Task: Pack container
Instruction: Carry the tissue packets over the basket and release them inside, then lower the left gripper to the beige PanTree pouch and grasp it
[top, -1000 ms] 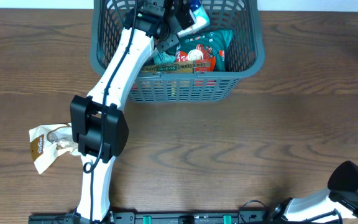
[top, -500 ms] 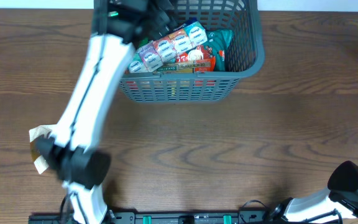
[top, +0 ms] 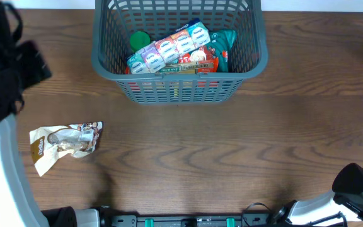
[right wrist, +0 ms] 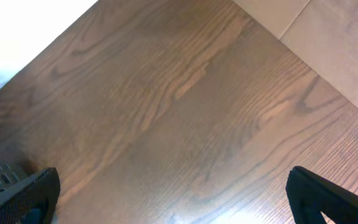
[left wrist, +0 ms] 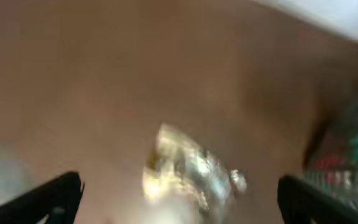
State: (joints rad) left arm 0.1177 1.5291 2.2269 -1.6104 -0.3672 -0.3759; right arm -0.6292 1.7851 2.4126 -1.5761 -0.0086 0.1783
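Observation:
The grey lattice container (top: 181, 88) stands at the back middle of the table and holds several snack packets, with a long white and purple pack (top: 169, 49) lying on top. A beige and silver snack packet (top: 65, 144) lies on the table at the left. My left arm (top: 5, 63) is at the far left edge, blurred. In the left wrist view my left gripper (left wrist: 179, 202) is open and empty above that packet (left wrist: 191, 171), all motion-blurred. My right gripper (right wrist: 173, 196) is open and empty over bare wood.
The right arm's base (top: 358, 186) sits at the front right corner. The table is dark brown wood; its edge and a pale floor show in the right wrist view (right wrist: 328, 37). A blurred part of the container (left wrist: 347, 149) shows at the right of the left wrist view.
My left arm let go of the white and purple pack in the container, drew out and swung left toward the packet on the table. The right arm has not moved.

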